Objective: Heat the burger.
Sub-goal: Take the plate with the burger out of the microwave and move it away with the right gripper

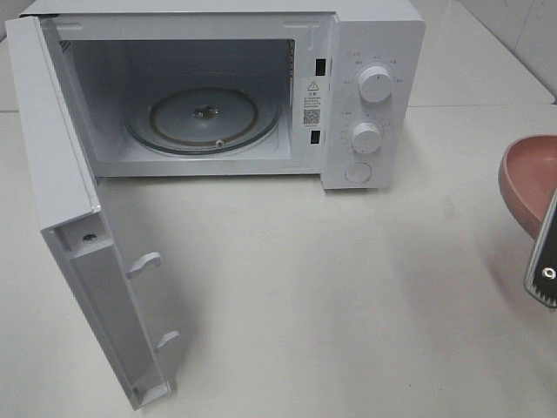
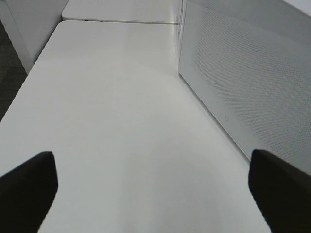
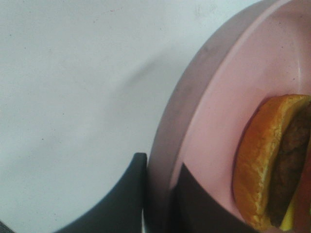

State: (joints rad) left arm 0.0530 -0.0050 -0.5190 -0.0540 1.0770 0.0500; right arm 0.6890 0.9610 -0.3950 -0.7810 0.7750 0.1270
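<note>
The burger [image 3: 272,165], a golden bun with a dark patty and a strip of yellow cheese, lies on a round pink plate [image 3: 218,111]. My right gripper [image 3: 160,170] is shut on the plate's rim, one finger under it and one on top. In the exterior view the plate [image 1: 529,178] hangs above the table at the far right edge with the right gripper [image 1: 544,261] below it; the burger is hidden there. My left gripper [image 2: 153,189] is open over bare table beside the microwave door [image 2: 252,82], with nothing between its fingers.
The white microwave [image 1: 374,52] stands at the back with its door [image 1: 78,226] swung wide open to the left. Its glass turntable [image 1: 204,117] holds nothing. Two dials [image 1: 375,84] sit on the right panel. The white table [image 1: 331,296] spreads in front.
</note>
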